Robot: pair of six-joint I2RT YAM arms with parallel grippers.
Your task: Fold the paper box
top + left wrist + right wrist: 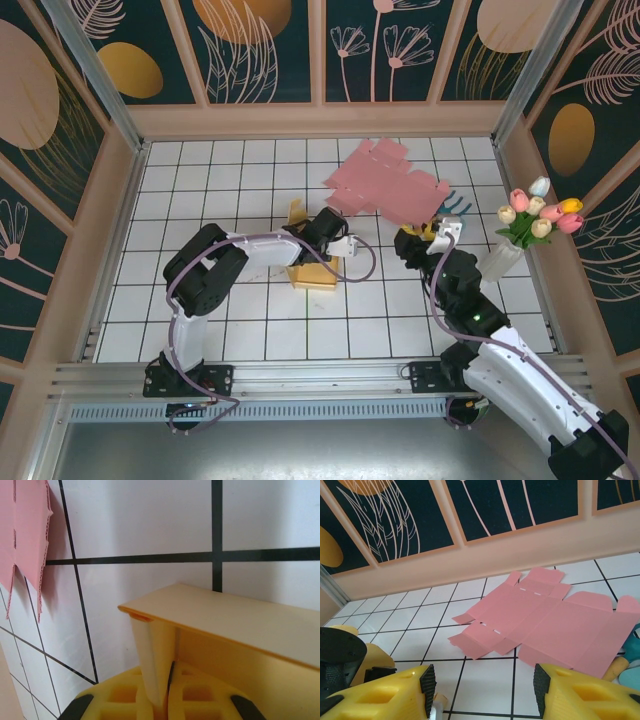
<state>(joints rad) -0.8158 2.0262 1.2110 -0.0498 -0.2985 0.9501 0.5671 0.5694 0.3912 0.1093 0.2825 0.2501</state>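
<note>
A yellow paper box point(312, 272), partly folded, stands on the white gridded table near the middle. My left gripper point(314, 233) reaches it from the left and is shut on one upright pale flap point(155, 650) of the box. In the left wrist view the gripper point(167, 690) pinches this flap just under a long yellow panel point(240, 630). My right gripper point(415, 243) hovers to the right of the box. It stands open point(484, 682) with bare table between its pads, short of a flat pink box blank point(550, 620).
The pink blank point(385, 185) lies at the back centre, its edge also in the left wrist view point(27, 535). A vase of tulips point(520, 235) stands at the right wall, a teal object point(455, 205) beside the blank. Wooden walls enclose the table.
</note>
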